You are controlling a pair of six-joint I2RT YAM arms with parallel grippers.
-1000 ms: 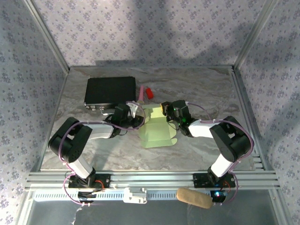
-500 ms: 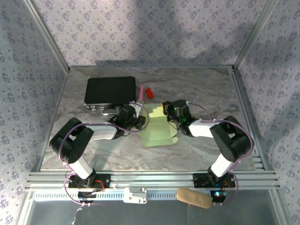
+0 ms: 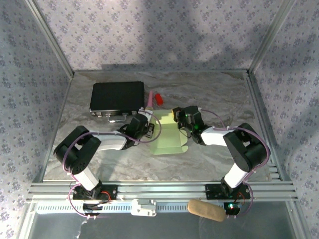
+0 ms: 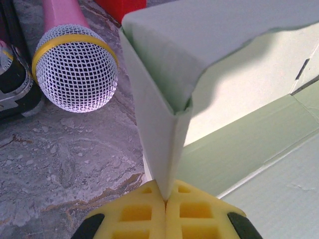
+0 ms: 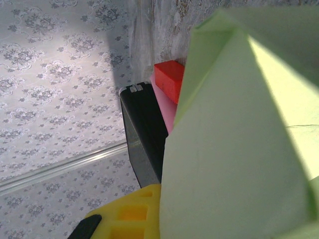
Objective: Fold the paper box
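The paper box (image 3: 168, 135) is pale green card lying mid-table between both arms, its left flap raised. My left gripper (image 3: 151, 128) pinches that upright flap at the box's left edge. In the left wrist view its yellow fingers (image 4: 142, 214) are shut on the folded flap (image 4: 159, 134), which stands on edge above the flat panel (image 4: 259, 149). My right gripper (image 3: 177, 117) holds the box's far right corner. In the right wrist view one yellow finger (image 5: 132, 214) presses against the card (image 5: 234, 164), which hides the other finger.
A black rectangular box (image 3: 116, 97) sits at the back left. A pink microphone (image 4: 75, 69) with a mesh head and a red block (image 3: 158, 98) lie just behind the paper box. A tan object (image 3: 205, 209) rests on the front rail. Patterned walls enclose the table.
My left gripper has closed on the left flap, staying nearly in place. The right gripper has stayed in place.
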